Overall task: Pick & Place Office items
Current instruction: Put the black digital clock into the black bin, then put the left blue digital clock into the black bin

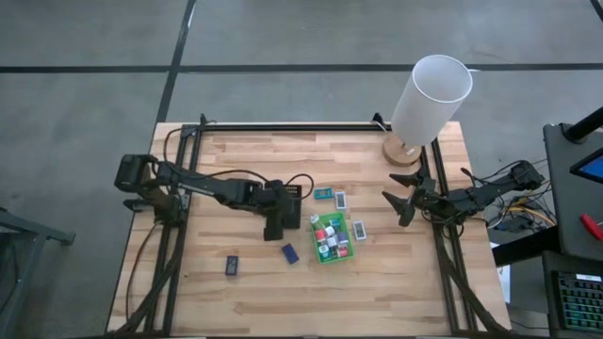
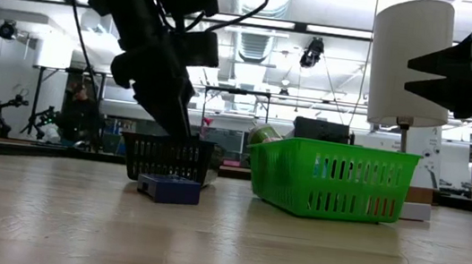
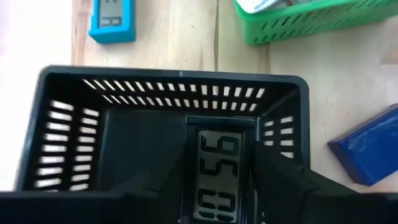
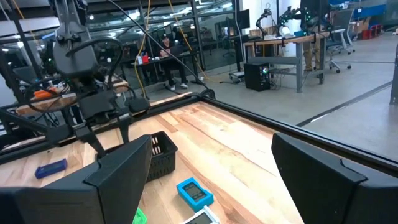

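Left gripper [image 3: 221, 186] over black ribbed tray [image 3: 68, 134], frame center in high view, pinching small black LCD timer [image 3: 217, 174]. Best bet: lower it further, release gently so it lands flat. Right gripper [image 1: 403, 201] parked right side, jaws spread wide.

Bright, even overhead light; soft shadows.

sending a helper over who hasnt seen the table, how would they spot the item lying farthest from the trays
Start at the white lamp on the table's far right corner, then cross to the black tray under the left gripper. The item lies nearer the front edge, left of that tray. It is a small dark block alone on bare wood, farther left than the brighter blue block.
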Available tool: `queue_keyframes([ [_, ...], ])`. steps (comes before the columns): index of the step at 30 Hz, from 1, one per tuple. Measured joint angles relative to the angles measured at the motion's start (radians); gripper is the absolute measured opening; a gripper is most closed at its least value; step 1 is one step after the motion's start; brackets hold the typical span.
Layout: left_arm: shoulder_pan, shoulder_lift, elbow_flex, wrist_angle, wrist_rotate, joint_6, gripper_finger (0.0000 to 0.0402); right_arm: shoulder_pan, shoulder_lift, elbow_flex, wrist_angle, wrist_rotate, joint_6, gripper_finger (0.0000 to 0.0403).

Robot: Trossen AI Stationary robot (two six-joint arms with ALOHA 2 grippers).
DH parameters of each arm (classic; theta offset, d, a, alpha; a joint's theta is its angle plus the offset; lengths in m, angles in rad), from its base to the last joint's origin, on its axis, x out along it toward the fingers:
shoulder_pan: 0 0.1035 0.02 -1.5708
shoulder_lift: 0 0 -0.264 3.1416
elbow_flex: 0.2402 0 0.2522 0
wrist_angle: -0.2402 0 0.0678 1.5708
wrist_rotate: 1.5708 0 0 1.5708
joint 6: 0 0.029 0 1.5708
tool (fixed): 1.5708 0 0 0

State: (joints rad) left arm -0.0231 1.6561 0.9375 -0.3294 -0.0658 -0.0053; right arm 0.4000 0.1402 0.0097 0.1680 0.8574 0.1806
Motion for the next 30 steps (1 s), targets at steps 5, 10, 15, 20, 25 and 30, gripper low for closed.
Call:
queue_keyframes([
  [5,0.005,0.0,-0.001,0.0,0.007,-0.054,0.0177,0.0,0.0,0.0,0.0,0.0,0.0,0.0327],
  [10,0.008,0.011,-0.002,0.0,0.043,-0.063,0.0183,0.0,0.0,0.0,0.0,0.0,0.0,0.0327],
  [15,0.008,0.024,-0.002,0.0,0.044,-0.079,0.0182,0.0,0.0,0.0,0.0,0.0,0.0,0.0327],
  [20,0.009,0.036,-0.002,0.0,0.048,-0.096,0.0182,0.0,0.0,0.0,0.0,0.0,0.0,0.0327],
  [25,0.011,0.033,-0.003,0.0,0.052,-0.108,0.0187,0.0,0.0,0.0,0.0,0.0,0.0,0.0327],
  [30,0.012,0.03,-0.003,0.004,0.052,-0.112,0.0205,0.0,0.0,0.0,0.0,0.0,0.0,0.0327],
])
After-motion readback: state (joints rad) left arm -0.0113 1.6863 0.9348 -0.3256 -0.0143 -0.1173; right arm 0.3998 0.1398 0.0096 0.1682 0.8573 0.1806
